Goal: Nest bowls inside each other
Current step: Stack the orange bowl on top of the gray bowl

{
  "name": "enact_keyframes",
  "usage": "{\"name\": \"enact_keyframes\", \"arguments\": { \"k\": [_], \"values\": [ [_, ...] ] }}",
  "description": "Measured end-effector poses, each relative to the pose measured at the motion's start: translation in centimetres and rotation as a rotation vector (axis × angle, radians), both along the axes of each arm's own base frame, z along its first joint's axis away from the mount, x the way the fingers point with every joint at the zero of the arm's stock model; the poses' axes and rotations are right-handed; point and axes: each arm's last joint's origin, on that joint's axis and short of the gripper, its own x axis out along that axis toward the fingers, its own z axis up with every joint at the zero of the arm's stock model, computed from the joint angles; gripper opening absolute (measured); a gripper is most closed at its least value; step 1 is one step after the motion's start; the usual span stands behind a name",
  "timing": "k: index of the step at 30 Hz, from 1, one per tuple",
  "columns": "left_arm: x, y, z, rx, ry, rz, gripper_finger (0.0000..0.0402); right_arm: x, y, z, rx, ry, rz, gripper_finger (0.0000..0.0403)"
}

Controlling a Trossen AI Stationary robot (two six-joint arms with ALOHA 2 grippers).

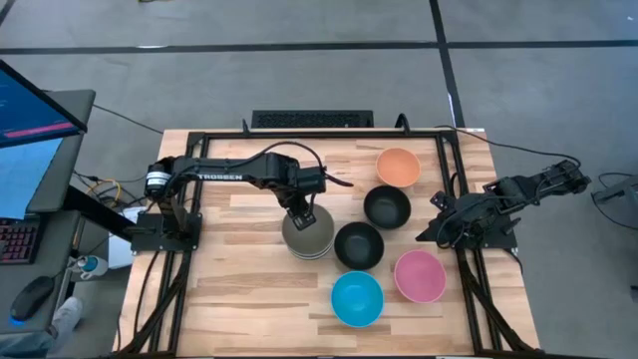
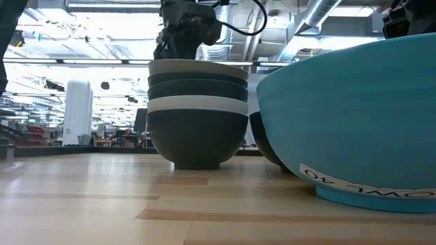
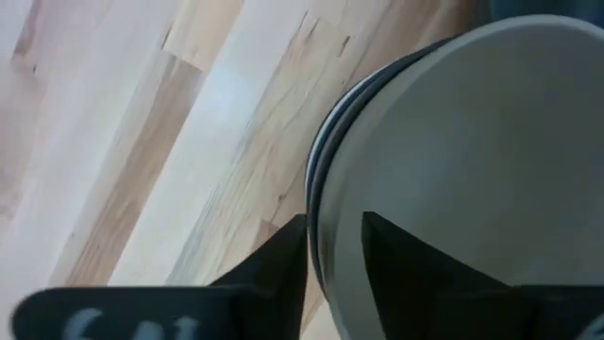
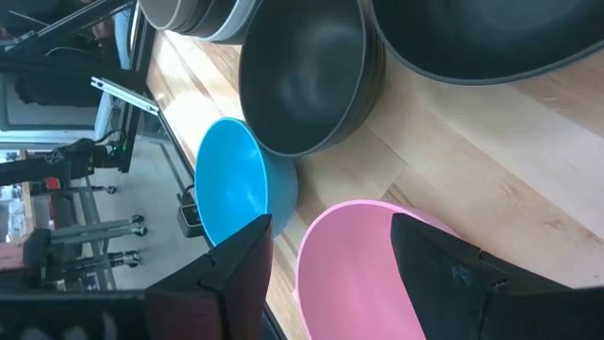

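A stack of nested bowls (image 1: 307, 237) stands at mid-table on its black bottom bowl (image 2: 197, 139), with a white one and dark ones above it and a grey-olive bowl (image 3: 472, 161) on top. My left gripper (image 1: 303, 211) points down over the stack's far rim, open, one finger inside the top bowl and one outside. Single bowls rest on the wood to the right: two black (image 1: 387, 206) (image 1: 359, 245), orange (image 1: 398, 167), pink (image 1: 420, 276) and blue (image 1: 357, 298). My right gripper (image 4: 330, 274) waits open at the right edge, above the pink bowl (image 4: 363, 274). My left gripper stands astride the top bowl's rim (image 3: 319, 189) from above, with a gap showing between the rim and the inner finger (image 3: 396, 274). Whether the outer finger (image 3: 278, 269) touches the bowls' outer wall, I cannot tell. The bowl sits nested in the stack.
A black metal frame (image 1: 454, 170) borders the wooden table. The blue bowl (image 2: 354, 116) fills the right of the low view. A keyboard (image 1: 311, 120) lies beyond the far edge and a monitor (image 1: 30, 110) stands at the left. Bare wood lies left of the stack.
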Motion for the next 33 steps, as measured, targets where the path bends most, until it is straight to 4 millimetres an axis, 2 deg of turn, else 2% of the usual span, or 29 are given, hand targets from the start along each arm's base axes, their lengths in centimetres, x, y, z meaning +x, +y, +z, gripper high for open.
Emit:
{"name": "enact_keyframes", "arguments": {
  "k": [4,7,10,14,17,21,25,29,33],
  "values": [
    [-0.2,0.1,0.2,0.008,0.016,-0.011,0.0124,0.0,0.0,0.0,0.0,0.0,0.0,0.024],
    [-0.4,0.3,1.9,0.058,0.023,-0.027,0.0138,0.0,0.0,0.0,0.0,0.002,0.001,0.024],
    [-0.7,0.5,4.9,0.117,-0.017,-0.042,0.0147,0.0,0.0,-0.1,-0.015,0.002,-0.005,0.024],
    [-0.7,1.0,10.0,0.181,-0.207,-0.069,0.0153,0.1,-0.5,0.0,-0.109,-0.032,-0.102,0.024],
    [-0.6,1.5,12.3,0.221,-0.324,-0.109,0.0153,0.2,-1.1,-0.1,-0.18,-0.043,-0.225,0.024],
    [-0.8,1.3,13.3,0.229,-0.359,-0.123,0.0153,-0.4,-2.4,-0.8,-0.257,0.057,-0.422,0.024],
    [-1.0,-0.3,13.0,0.255,-0.309,-0.204,0.0153,-0.2,-3.9,-1.4,-0.319,0.155,-0.625,0.024],
    [-1.3,-2.0,12.8,0.338,-0.246,-0.305,0.0153,0.5,-5.4,-1.6,-0.298,0.208,-0.711,0.024],
    [-1.6,-3.1,13.8,0.377,-0.312,-0.381,0.0153,2.1,-7.2,-1.5,-0.239,0.179,-0.728,0.024]
  ]
}}
